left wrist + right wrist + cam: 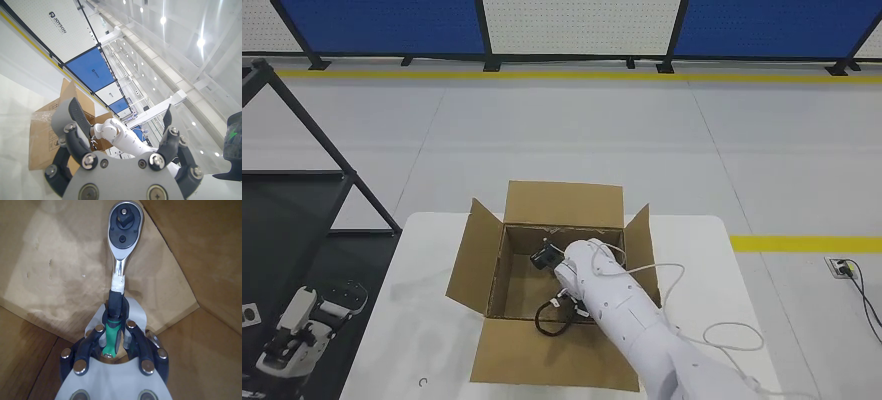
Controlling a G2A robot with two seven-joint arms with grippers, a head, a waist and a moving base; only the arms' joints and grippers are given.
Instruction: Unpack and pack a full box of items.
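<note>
An open cardboard box [564,203] stands on the white table [412,330], flaps spread outward. My right arm [607,300] reaches down into it. In the right wrist view, my right gripper [115,311] is shut on the green-and-black handle of a chrome ratchet wrench [123,228]. The wrench's head points away from the fingers, above the brown box floor [56,266], near a corner of the walls. My left gripper [122,111] is open and holds nothing, tilted upward beside the table; the box [43,136] lies beyond it. The left arm [297,335] is raised, off the table's left edge.
A black metal frame [312,130] stands left of the table. A black cable loop [552,322] hangs by my right wrist inside the box. Bare tabletop lies on both sides of the box. Blue and white partition panels [572,25] line the far floor.
</note>
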